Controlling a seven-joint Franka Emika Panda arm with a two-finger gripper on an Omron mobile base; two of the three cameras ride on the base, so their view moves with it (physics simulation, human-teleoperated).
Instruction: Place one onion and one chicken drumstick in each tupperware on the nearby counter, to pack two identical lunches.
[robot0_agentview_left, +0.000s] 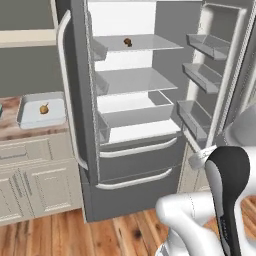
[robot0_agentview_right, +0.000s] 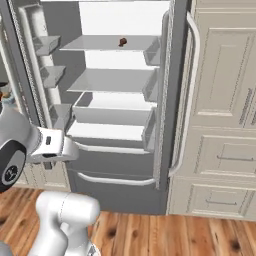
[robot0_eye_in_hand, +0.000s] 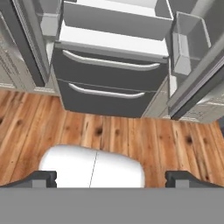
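The pale grey-white tupperware (robot0_agentview_left: 42, 111) sits on the marbled counter (robot0_agentview_left: 10, 131) left of the open fridge, with a yellowish onion (robot0_agentview_left: 44, 108) inside it. A sliver of the light-blue tub (robot0_agentview_left: 1, 110) shows at the picture's left edge. A small brown chicken drumstick (robot0_agentview_left: 128, 42) (robot0_agentview_right: 122, 42) lies on the fridge's top shelf. My gripper (robot0_eye_in_hand: 111, 178) hangs low in front of the fridge and faces its lower drawers and the wood floor. It is open, its fingertips (robot0_eye_in_hand: 43, 178) wide apart with nothing between them.
Both fridge doors stand open, the left door (robot0_agentview_left: 70, 85) between the shelves and the counter, the right door (robot0_agentview_left: 215, 75) with bins near my arm. Two dark freezer drawers (robot0_eye_in_hand: 109, 78) are shut below. Beige tall cabinets (robot0_agentview_right: 225, 100) stand on the right.
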